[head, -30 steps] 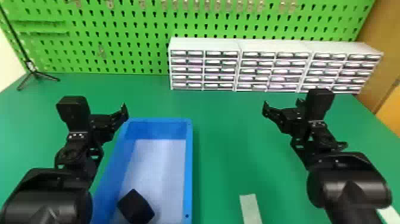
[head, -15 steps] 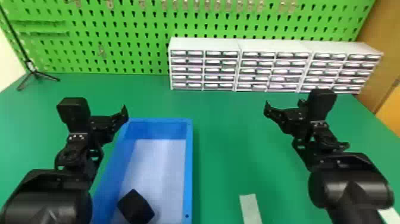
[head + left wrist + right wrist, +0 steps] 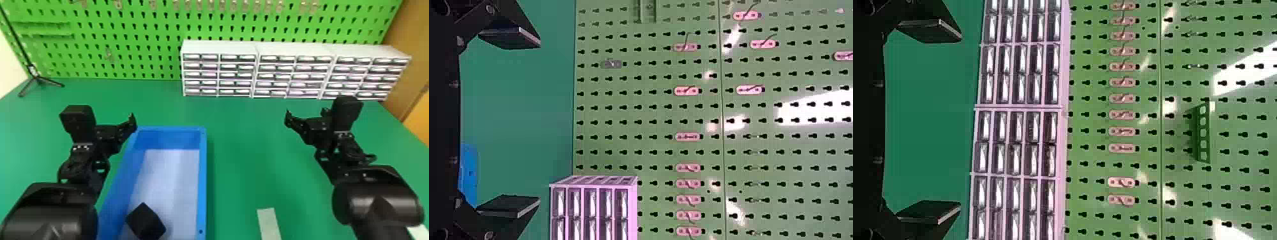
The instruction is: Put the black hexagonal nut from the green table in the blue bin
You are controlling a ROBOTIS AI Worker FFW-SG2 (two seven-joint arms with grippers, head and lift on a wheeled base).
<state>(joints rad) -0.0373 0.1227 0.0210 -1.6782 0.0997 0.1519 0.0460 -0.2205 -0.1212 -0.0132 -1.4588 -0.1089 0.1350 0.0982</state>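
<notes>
blue bin (image 3: 202,178), black hexagonal nut (image 3: 146,221) inside, white drawer units (image 3: 293,71) beyond

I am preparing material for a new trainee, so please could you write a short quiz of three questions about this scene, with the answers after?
1. Where is the black object?
a) beside the tripod
b) inside the blue bin
c) in the left gripper

2. True or false: the right gripper is open and holds nothing.

3. Fill in the colour: the white drawer units stand on a ____ table.

Key: 1 b; 2 true; 3 green
</notes>
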